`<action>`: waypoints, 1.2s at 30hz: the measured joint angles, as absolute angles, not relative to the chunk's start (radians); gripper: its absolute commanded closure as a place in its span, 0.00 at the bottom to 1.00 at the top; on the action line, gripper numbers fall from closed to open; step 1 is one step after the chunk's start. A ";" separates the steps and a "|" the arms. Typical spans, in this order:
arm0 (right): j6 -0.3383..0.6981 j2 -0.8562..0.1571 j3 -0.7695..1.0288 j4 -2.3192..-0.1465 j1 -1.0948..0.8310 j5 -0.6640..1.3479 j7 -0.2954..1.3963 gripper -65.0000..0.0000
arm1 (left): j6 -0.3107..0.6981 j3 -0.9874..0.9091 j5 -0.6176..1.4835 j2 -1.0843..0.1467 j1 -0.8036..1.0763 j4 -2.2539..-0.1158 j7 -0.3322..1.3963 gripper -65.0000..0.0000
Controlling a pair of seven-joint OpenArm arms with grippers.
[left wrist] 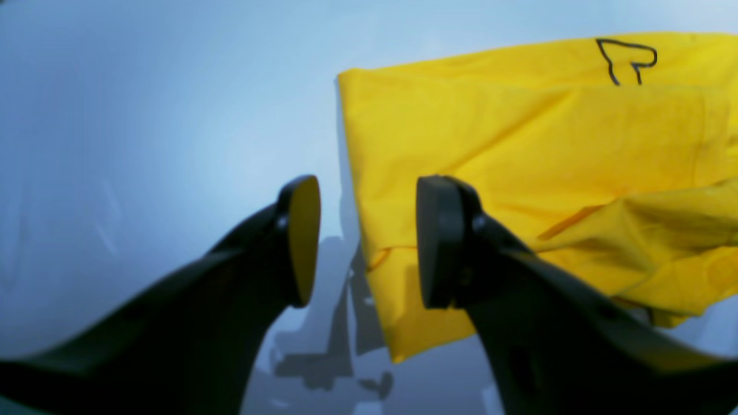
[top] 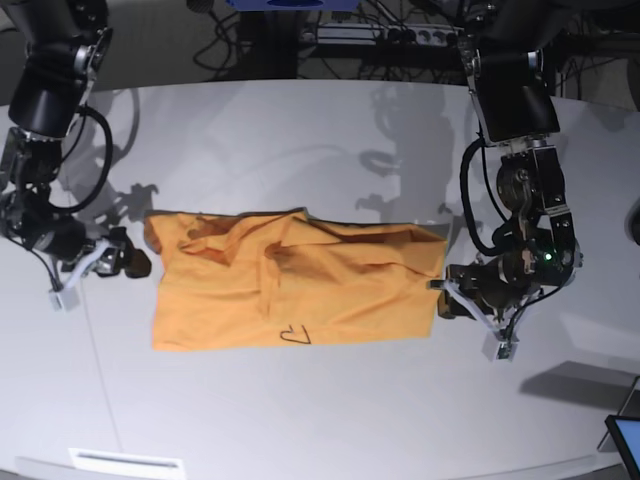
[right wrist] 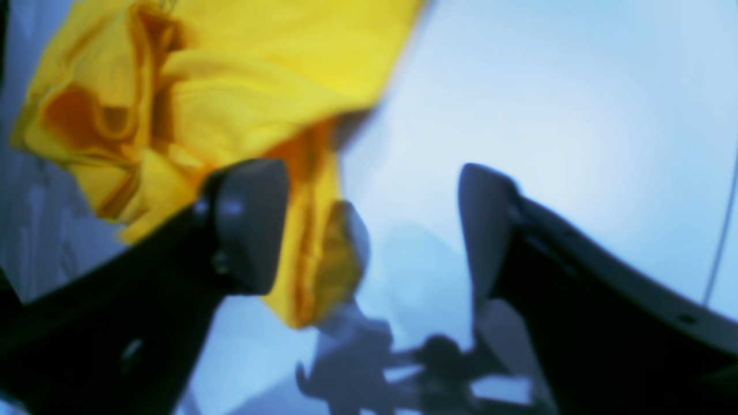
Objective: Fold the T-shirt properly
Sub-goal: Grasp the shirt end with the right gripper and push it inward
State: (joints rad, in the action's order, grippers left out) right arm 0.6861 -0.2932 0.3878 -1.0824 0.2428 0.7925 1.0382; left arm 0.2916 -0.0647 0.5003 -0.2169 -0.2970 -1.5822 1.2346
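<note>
Base view: T-shirt [top: 300, 290] lying on the pale grey desk [top: 330, 150], roughly central, folded into a wide rectangle with a rumpled, bunched upper corner toward this view's left. Small dark outline mark [top: 295, 336] near the front edge, facing the camera side. Fabric mostly flat across the lower half, creased along the top.

Right hand [top: 128, 260] at the shirt's left edge in this view, just beside the bunched corner. Right wrist view: fingers [right wrist: 248, 225] spread wide apart, nothing pinched between them; a crumpled yellow flap [right wrist: 311, 253] hanging close beside the near finger, possibly brushing it, though the blur makes contact hard to judge. Bare desk visible through the gap.

Left hand [top: 447, 297] at the opposite edge, on this view's right, just beside the shirt's short side. Left wrist view: left hand [left wrist: 368, 242] partly parted, gripping nothing; folded shirt edge [left wrist: 369, 173] running past the gap, far finger [left wrist: 441, 242] overlapping the cloth in the picture, near finger [left wrist: 302, 239] over bare desk. Dark outline mark [left wrist: 625, 60] seen near the top right of that view. Arm shadows falling on the desk below both hands.

Cables and a power strip [top: 400, 35] beyond the far desk edge.
</note>
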 measured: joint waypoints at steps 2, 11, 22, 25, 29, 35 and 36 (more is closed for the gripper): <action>0.690 -0.304 0.386 -1.031 0.260 0.840 1.031 0.23 | 0.292 -0.065 0.498 -0.216 -0.297 -1.582 1.235 0.58; 0.691 -0.301 0.305 -1.009 0.288 0.865 1.050 0.23 | 0.292 -0.065 0.498 -0.214 -0.299 -1.582 1.235 0.58; 0.691 -0.279 0.255 -1.005 0.311 0.863 1.068 0.23 | 0.292 -0.065 0.498 -0.216 -0.299 -1.581 1.235 0.58; 0.692 -0.249 0.231 -1.005 0.315 0.872 1.064 0.23 | 0.292 -0.065 0.497 -0.214 -0.299 -1.581 1.235 0.58; 0.691 -0.233 0.195 -1.005 0.332 0.864 1.071 0.23 | 0.291 -0.065 0.497 -0.216 -0.299 -1.581 1.235 0.58; 0.691 -0.221 0.170 -1.005 0.344 0.861 1.072 0.23 | 0.292 -0.065 0.497 -0.226 -0.298 -1.581 1.235 0.58; 0.691 -0.220 0.170 -1.005 0.346 0.861 1.073 0.23 | 0.292 -0.065 0.497 -0.229 -0.297 -1.581 1.235 0.58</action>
